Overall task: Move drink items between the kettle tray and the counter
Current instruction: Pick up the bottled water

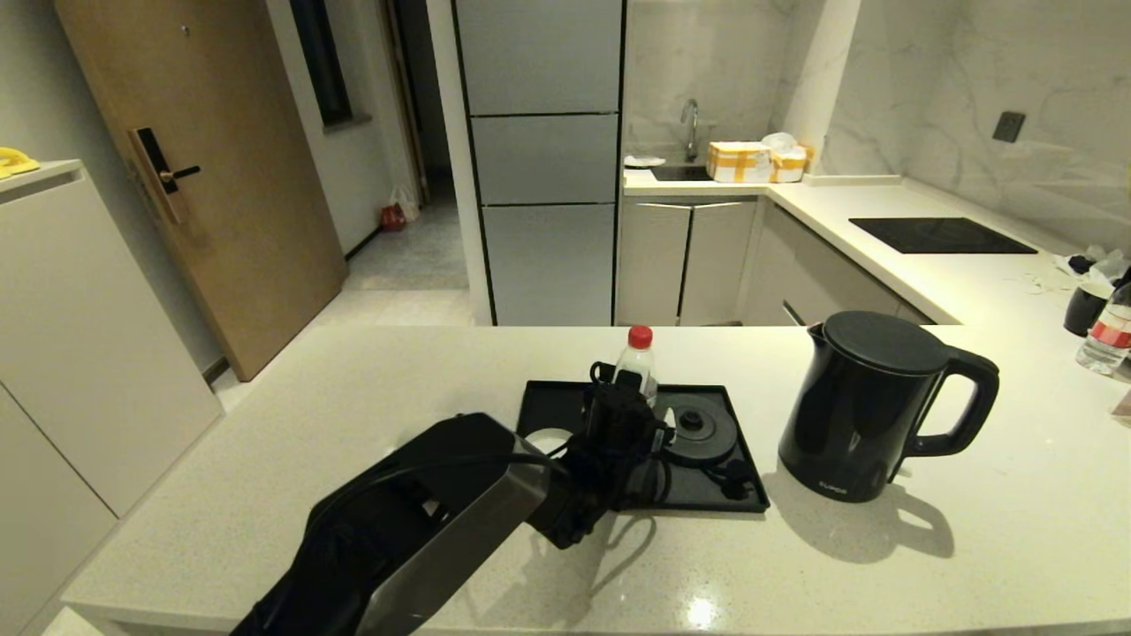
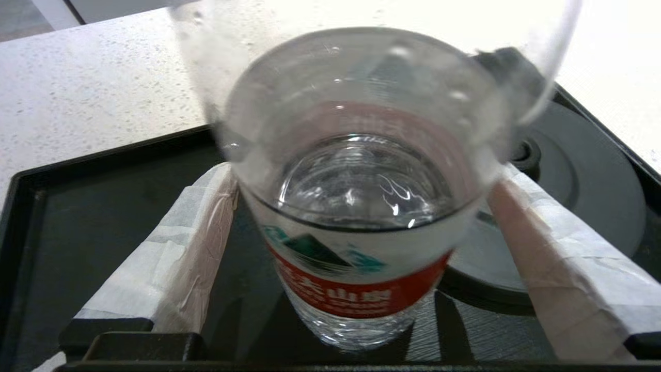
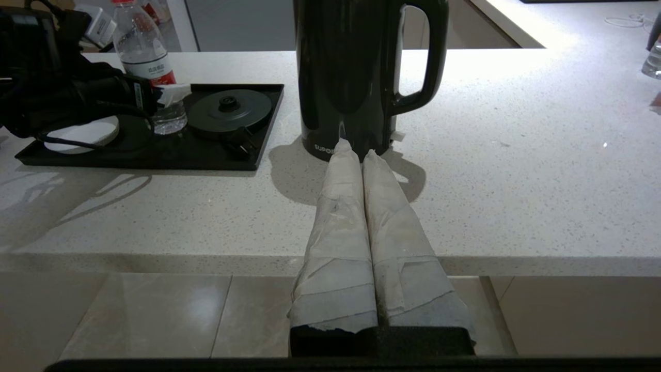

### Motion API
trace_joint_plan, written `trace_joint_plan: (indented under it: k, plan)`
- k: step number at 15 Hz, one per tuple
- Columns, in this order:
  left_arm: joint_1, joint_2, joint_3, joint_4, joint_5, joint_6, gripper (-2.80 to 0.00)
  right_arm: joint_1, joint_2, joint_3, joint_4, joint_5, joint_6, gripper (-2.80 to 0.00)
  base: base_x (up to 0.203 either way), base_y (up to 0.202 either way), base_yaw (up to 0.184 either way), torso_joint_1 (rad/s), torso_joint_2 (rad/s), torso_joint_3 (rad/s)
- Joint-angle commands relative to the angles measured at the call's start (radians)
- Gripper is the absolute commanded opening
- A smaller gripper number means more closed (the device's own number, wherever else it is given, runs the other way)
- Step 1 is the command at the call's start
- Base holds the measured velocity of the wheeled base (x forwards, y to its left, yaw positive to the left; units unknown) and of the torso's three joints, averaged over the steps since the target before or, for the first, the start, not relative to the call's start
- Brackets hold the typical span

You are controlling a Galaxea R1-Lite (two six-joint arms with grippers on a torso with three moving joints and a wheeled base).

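On the bench (image 1: 265, 459) before us lies the black tray (image 1: 565, 402), with a round kettle base (image 1: 698, 433) on its right half and a small white saucer (image 1: 548, 439) on its left half. We see the water bottle (image 1: 636, 364) standing upright on the tray, just beside the kettle base, its red cap (image 1: 640, 336) uppermost. Our left end effector (image 1: 629, 389) reaches over the tray from the near side and sits at the bottle's lower body. From the left wrist, its two tape-wrapped fingers (image 2: 181, 248) stand spread wide on either side of the bottle (image 2: 361, 206); we cannot tell whether either finger touches the bottle. The red label (image 2: 361, 294) circles the bottle low down. To the right of the tray, well apart from it, the black kettle (image 1: 866, 406) stands upright on the bench with its lid on and its loop handle turned to the right. Our right end effector (image 3: 361, 155) shows only from its own wrist, where it hangs off the near edge of the bench, its taped fingers pressed together with nothing between them, pointing toward the kettle (image 3: 351, 77). At the far right of the bench we see a black mug (image 1: 1085, 309) and a second bottle (image 1: 1109, 336).
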Motion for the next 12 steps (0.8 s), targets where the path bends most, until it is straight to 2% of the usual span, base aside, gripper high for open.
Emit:
trace_joint_plan:
  k: [1, 3, 9, 12]
  plan:
    - [0.004, 0.012, -0.011, -0.001, 0.002, 0.0, -2.8, 0.0, 0.001, 0.002, 0.0, 0.002, -0.001, -2.8, 0.0, 0.0, 0.0, 0.0, 0.0, 0.0]
    - [0.009, 0.039, -0.041, 0.004, 0.004, 0.0, -2.8, 0.0, 0.001, 0.003, 0.0, 0.0, -0.001, -2.8, 0.0, 0.0, 0.0, 0.0, 0.0, 0.0]
    - [0.009, 0.014, -0.031, -0.004, 0.007, -0.001, -2.8, 0.0, 0.001, 0.002, 0.0, 0.001, -0.001, -2.8, 0.0, 0.0, 0.0, 0.0, 0.0, 0.0]
    - [0.005, -0.115, 0.072, -0.011, 0.011, -0.007, -2.8, -0.001, 0.001, 0.003, 0.0, 0.002, -0.001, -2.8, 0.0, 0.0, 0.0, 0.0, 0.0, 0.0]
